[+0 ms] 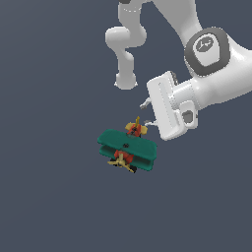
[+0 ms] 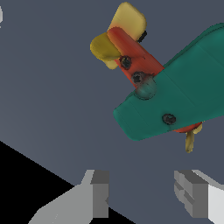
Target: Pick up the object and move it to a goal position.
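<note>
hand (image 2: 146, 197) (fingers apart) beside biplane (image 1: 129, 147)

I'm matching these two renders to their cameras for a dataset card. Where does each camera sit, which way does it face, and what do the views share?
Exterior view: off the arm, raised, looking down at the toy biplane on the grey floor; it shows the white arm and the gripper beside the plane's tail.
Wrist view: on the wrist, looking along the open fingers at the toy biplane beyond them; only the fingers show.
Shared: the plane, the floor and the gripper's fingers.
</note>
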You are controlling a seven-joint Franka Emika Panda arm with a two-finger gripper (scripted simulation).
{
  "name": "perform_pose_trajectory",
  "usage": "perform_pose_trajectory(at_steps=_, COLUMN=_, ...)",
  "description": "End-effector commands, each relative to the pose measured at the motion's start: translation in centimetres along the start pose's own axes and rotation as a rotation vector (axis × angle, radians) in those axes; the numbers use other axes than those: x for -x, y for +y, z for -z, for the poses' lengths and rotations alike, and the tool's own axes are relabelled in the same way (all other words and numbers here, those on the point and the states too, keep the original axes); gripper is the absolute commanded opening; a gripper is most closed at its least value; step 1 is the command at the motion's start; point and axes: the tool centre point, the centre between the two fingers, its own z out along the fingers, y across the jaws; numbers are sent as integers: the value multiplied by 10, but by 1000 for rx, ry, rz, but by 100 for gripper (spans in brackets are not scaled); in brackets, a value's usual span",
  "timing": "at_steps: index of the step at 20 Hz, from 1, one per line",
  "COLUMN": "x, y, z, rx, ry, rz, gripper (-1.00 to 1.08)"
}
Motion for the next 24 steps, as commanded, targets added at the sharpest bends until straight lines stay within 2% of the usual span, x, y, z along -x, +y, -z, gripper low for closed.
perform_pose_trajectory(at_steps=1, x=21, y=-9, z=12, rx=26, ry=21, rz=-16, gripper=28)
perform_pose_trajectory(at_steps=12, x=107, y=-61, z=68, rx=142, ry=73, rz=-87, gripper=28)
perform_pose_trajectory(at_steps=24, x=179, y=-133, z=130, rx=261, ry=60, rz=-152, gripper=28)
